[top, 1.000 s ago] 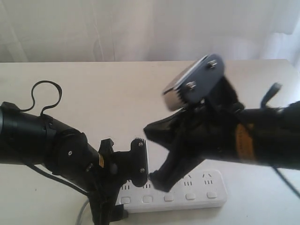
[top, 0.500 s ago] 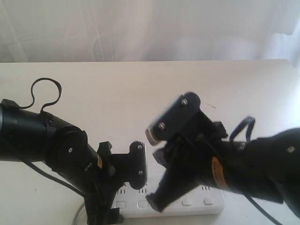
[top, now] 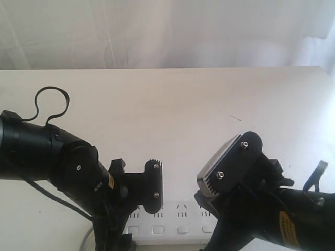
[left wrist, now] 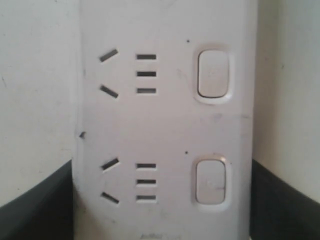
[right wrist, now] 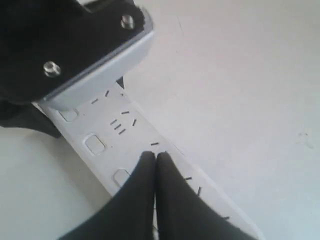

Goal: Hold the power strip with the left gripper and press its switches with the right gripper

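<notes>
The white power strip (top: 178,222) lies at the table's near edge, partly hidden by both arms. My left gripper (left wrist: 162,212) is shut on it: dark fingers (left wrist: 35,210) press both long sides, and two outlets and two switches (left wrist: 214,74) fill that view. The left finger plate (top: 155,184) stands over the strip's left part. My right gripper (right wrist: 155,156) is shut, its tips together over the strip's face, beside a switch (right wrist: 121,176). I cannot tell whether they touch it. Its silver-grey block (top: 226,164) shows at lower right; its fingertips are hidden in the exterior view.
The pale table (top: 172,104) stretches back to a white curtain (top: 167,31). A looped black cable (top: 51,102) rises from the left arm. The grey cord (top: 89,238) leaves the strip's left end near the table's front edge.
My right gripper has swung right and down toward the near edge, leaving the strip's middle. The left gripper keeps its hold and has barely moved.
</notes>
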Controlling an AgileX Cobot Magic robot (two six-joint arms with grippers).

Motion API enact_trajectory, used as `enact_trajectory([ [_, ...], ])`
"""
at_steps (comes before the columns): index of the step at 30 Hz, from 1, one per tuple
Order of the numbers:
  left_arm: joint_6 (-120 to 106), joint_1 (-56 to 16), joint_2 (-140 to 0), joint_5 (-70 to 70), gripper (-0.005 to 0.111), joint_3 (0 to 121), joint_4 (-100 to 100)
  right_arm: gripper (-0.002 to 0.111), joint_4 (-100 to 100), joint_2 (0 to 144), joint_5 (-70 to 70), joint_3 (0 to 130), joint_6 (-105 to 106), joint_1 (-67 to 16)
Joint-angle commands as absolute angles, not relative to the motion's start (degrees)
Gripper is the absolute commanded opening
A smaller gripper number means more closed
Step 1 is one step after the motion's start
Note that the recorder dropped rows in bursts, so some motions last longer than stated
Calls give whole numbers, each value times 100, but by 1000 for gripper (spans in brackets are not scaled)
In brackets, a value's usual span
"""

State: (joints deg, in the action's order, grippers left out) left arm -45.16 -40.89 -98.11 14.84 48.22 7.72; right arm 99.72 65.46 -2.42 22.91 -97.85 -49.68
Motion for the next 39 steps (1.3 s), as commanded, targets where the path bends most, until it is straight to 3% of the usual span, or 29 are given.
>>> enact_trajectory([
  [1, -4649, -4138, -9943, 2066, 0, 4680, 459, 0, 9925, 6698, -380, 2196, -9883, -4960],
  [8, -4473, -4138, -9943, 2013, 0, 4680, 462, 0, 9995, 6844, -1060, 2196, -10946, -4960],
  [39, -4345, -4138, -9943, 1931, 0, 4680, 460, 0, 9995, 7789, -236, 2681, -11421, -5222],
])
